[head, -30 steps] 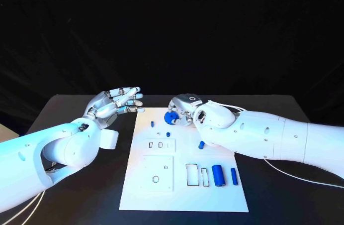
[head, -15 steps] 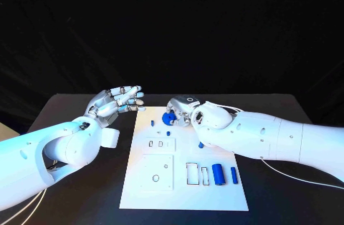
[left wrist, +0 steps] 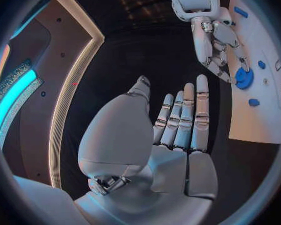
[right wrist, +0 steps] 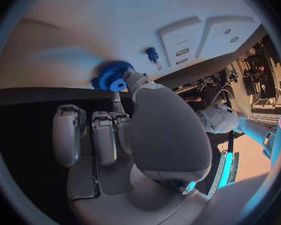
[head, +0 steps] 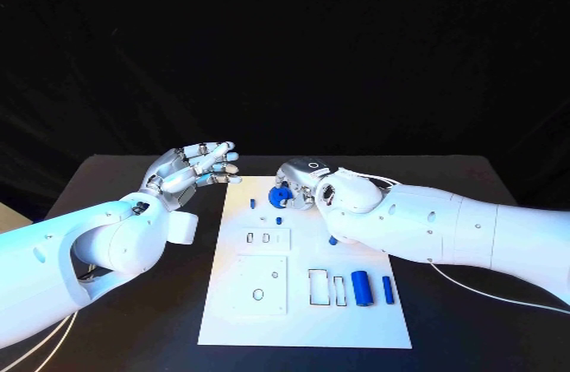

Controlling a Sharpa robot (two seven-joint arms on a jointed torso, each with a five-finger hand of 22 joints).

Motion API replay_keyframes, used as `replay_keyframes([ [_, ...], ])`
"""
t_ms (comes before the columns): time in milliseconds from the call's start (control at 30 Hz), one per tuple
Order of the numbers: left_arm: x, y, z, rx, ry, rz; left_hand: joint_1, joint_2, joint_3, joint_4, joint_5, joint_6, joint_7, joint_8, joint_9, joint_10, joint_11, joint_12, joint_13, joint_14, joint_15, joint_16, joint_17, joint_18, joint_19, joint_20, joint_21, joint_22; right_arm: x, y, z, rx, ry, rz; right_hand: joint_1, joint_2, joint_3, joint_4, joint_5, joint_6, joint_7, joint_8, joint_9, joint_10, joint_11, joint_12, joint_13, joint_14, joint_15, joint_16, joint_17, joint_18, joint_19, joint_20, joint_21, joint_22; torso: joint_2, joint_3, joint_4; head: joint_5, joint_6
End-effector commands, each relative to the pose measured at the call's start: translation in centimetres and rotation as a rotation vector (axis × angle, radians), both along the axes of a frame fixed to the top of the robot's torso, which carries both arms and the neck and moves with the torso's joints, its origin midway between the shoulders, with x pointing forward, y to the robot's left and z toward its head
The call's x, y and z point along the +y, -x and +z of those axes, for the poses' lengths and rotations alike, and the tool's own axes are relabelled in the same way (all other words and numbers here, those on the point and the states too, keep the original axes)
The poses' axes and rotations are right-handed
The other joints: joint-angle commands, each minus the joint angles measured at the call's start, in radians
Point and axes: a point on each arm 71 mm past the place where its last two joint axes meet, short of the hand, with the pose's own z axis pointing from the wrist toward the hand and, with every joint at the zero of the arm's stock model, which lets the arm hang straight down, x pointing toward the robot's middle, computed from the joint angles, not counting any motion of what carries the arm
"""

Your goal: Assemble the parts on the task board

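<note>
The matte black table (head: 119,183) is lying under both arms, with bare surface showing on the outer side of each hand; the flat white rectangular task board (head: 304,323) is sitting in its middle, its smooth face cut with rectangular and round recesses, and its far edge is reaching just under the right hand.

The right hand (head: 311,184) is hanging over the far end of the board, palm turned down and wrist bent, the glossy white forearm sloping in behind it; its fingers are curling in and pinching a blue toothed plastic gear (right wrist: 112,76) between thumb and fingertip, the gear sitting at or just above the board surface; whether it is touching cannot be told.

The left hand (head: 193,171) is hovering off the board's far left corner, well apart from the right hand, palm turned toward the robot, silver fingers (left wrist: 184,112) lying straight and close side by side, holding nothing.

Nearer the robot than the right hand, a blue cylinder (head: 361,289) and a thinner blue rod (head: 389,290) are lying side by side beside two narrow slots; small blue pegs (head: 279,221) are standing close to the held gear; the board's near end is lying flat and unoccupied.
</note>
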Motion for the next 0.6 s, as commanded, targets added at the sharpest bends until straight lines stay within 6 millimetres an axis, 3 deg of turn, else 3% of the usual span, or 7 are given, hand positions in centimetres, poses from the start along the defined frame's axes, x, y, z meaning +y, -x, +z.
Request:
replay_keyframes([
  [33, -0.22, 0.06, 0.14, -0.008, 0.009, -0.019, 0.005, 0.007, -0.006, 0.0, 0.0, -0.007, 0.048, -0.003, -0.001, -0.004, 0.002, -0.007, -0.001, -0.008, 0.001, 0.007, 0.001, -0.001, -0.008, 0.0, 0.006, 0.001, 0.0, 0.03, -0.42, 0.02, 0.023, 0.008, -0.024, -0.006, -0.001, 0.003, -0.042, -0.038, 0.009, -0.027, -0.009, 0.087, 0.01, -0.01, 0.243, 0.102, 0.011, 0.005, 0.254, -0.005, 0.001, 0.006, -0.01, 0.088, 0.0, -0.0006, -0.0006, 0.0, 0.001],
  [133, -0.2, 0.04, 0.14, -0.008, 0.008, -0.018, 0.005, 0.007, -0.006, 0.0, 0.0, -0.007, 0.048, -0.003, -0.001, -0.004, 0.002, -0.007, -0.001, -0.008, 0.001, 0.007, 0.001, -0.001, -0.008, 0.0, 0.006, 0.001, -0.01, -0.01, -0.46, 0.025, 0.02, 0.006, -0.045, -0.012, -0.032, 0.008, -0.048, -0.081, 0.021, -0.055, -0.017, 0.077, 0.022, -0.019, 0.232, 0.102, 0.021, 0.005, 0.253, -0.004, -0.002, 0.015, -0.015, 0.085, 0.0, 0.0005, -0.0001, 0.0, 0.001],
  [200, -0.18, 0.03, 0.13, -0.008, 0.008, -0.017, 0.006, 0.008, -0.007, 0.0, 0.0, -0.007, 0.048, -0.003, -0.001, -0.004, 0.002, -0.007, -0.001, -0.01, 0.001, 0.01, 0.003, -0.001, -0.01, 0.0, 0.009, 0.003, -0.07, -0.04, -0.5, 0.031, 0.018, 0.005, -0.066, 0.017, -0.148, 0.027, -0.042, -0.109, 0.031, -0.079, -0.022, 0.07, 0.034, -0.024, 0.225, 0.102, 0.032, 0.005, 0.252, -0.003, -0.003, 0.028, -0.02, 0.084, 0.0, 0.0008, 0.0002, 0.0, 0.001],
  [300, -0.14, 0.02, 0.13, -0.008, 0.008, -0.016, 0.006, 0.008, -0.007, 0.0, 0.0, -0.007, 0.048, -0.003, -0.001, -0.004, 0.002, -0.007, -0.001, -0.01, 0.001, 0.01, 0.003, -0.001, -0.01, 0.0, 0.009, 0.003, -0.22, -0.08, -0.57, 0.041, 0.018, 0.004, -0.1, 0.032, -0.188, 0.03, -0.012, -0.104, 0.033, -0.081, -0.02, 0.07, 0.034, -0.024, 0.225, 0.102, 0.034, 0.005, 0.254, -0.003, -0.002, 0.03, -0.02, 0.086, 0.0, 0.0006, 0.0003, 0.0, 0.001],
  [600, -0.08, 0.01, 0.12, -0.007, 0.006, -0.014, 0.006, 0.008, -0.007, 0.0, 0.0, -0.007, 0.048, -0.003, -0.001, -0.004, 0.002, -0.007, -0.001, -0.01, 0.001, 0.01, 0.003, -0.001, -0.01, 0.0, 0.009, 0.003, -0.72, -0.16, -0.84, 0.077, 0.018, 0.0, -0.184, 0.071, -0.198, 0.031, 0.055, -0.075, 0.025, -0.071, -0.013, 0.076, 0.027, -0.019, 0.232, 0.103, 0.028, 0.006, 0.26, -0.004, 0.003, 0.026, -0.016, 0.094, 0.001, 0.0013, -0.0015, 0.002, 0.001],
])
